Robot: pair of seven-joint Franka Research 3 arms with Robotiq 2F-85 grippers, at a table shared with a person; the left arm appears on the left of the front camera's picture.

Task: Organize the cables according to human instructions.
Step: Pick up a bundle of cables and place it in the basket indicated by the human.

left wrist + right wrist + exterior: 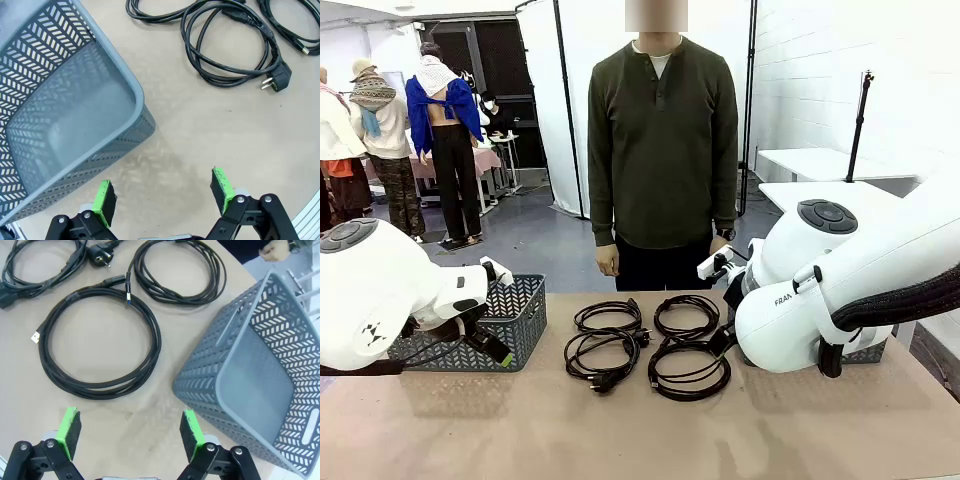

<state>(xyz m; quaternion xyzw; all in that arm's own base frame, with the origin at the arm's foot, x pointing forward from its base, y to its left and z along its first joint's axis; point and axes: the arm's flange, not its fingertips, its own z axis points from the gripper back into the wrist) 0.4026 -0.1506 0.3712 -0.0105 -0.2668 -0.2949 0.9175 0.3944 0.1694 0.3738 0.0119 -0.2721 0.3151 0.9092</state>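
Observation:
Several coiled black cables [605, 380] lie together at the middle of the table. The human [662, 150] stands at the far side, arms down. My left gripper [162, 196] hovers open over bare tabletop beside a grey basket [135, 92], with a plugged cable [278, 80] farther ahead. My right gripper [130, 433] is open too, above the table just short of a round cable coil [155, 345] and next to another grey basket [200, 372]. Nothing sits between either pair of fingers.
The left basket [525, 325] stands at the table's left, empty inside. The right basket [870, 352] is mostly hidden behind my right arm [840, 290]. The person's hand [275, 249] hangs past the far table edge. Bare table stretches along the near side.

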